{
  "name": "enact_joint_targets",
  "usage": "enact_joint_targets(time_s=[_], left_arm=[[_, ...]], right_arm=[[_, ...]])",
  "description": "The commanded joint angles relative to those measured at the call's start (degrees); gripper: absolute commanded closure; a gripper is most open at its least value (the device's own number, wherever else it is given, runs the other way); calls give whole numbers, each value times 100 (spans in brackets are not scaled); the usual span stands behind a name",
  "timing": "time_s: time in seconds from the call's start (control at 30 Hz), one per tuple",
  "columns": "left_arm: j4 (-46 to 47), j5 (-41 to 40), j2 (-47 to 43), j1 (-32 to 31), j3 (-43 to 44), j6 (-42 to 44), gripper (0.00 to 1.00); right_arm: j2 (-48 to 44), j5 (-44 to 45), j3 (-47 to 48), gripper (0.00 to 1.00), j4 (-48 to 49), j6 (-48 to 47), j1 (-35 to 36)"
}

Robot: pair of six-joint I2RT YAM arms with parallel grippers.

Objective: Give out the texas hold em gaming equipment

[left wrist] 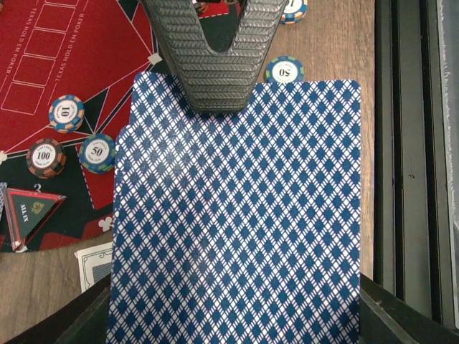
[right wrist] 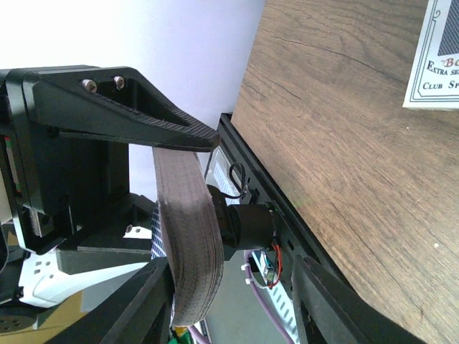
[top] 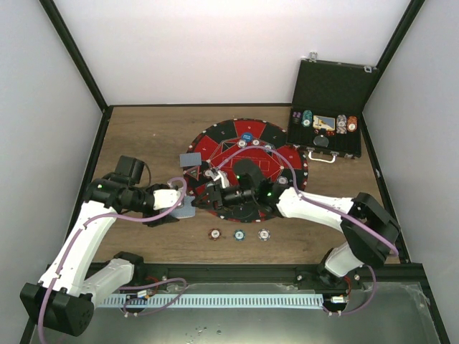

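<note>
Firmly, the left end effector pinched a thick deck of cards under its dark, ribbed pads. The deck's backs carried a fine blue-and-white diamond lattice, and its corners were rounded. It was held just off the near-left rim of the round red-and-black mat. The right end effector had ribbed black fingers that stood spread, with the deck's layered grey edge running between them; whether they pressed on it could not be told.

Round striped chips marked 10, 100 and 50 lay on the mat beside a triangular marker. Three more chips sat in a row on the wood-grain surface, near of the mat. A loose card lay on the mat's left part. An open black case stood far right. The deck blocked much of the left wrist view.
</note>
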Motion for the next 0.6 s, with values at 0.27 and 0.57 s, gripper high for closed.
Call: enact_joint_targets(time_s=[0.27, 0.57], left_arm=[[148, 138, -11, 18, 74, 93, 96], [197, 70, -38, 18, -22, 103, 96]], right_arm=[[-161, 118, 264, 79, -165, 97, 216], [-332, 147, 189, 97, -158, 150, 245]])
